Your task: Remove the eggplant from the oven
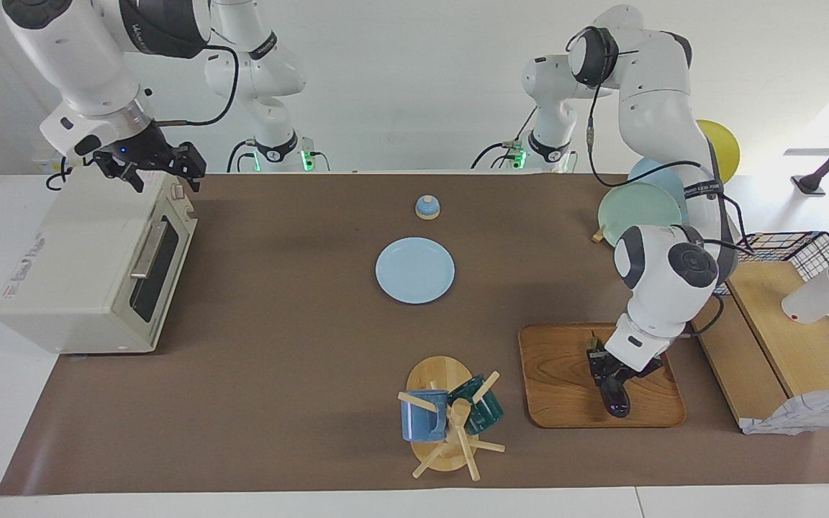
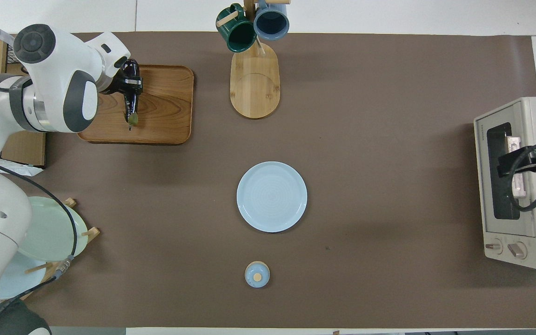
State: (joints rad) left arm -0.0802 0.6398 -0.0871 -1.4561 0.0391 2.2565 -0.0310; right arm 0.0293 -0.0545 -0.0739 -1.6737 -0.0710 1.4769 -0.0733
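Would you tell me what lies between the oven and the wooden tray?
Overhead view: the light blue plate, a small round light blue item and the wooden stand with two mugs between the oven and the wooden tray; otherwise bare brown mat.

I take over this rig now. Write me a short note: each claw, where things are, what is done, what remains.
Left claw: down at the brown wooden tray, around the glossy dark purple eggplant; whether it grips is unclear.
Right claw: open, waits over the cream-white toaster oven.
Done: eggplant out of oven, oven door closed.
Left: release the eggplant, lift the left arm.
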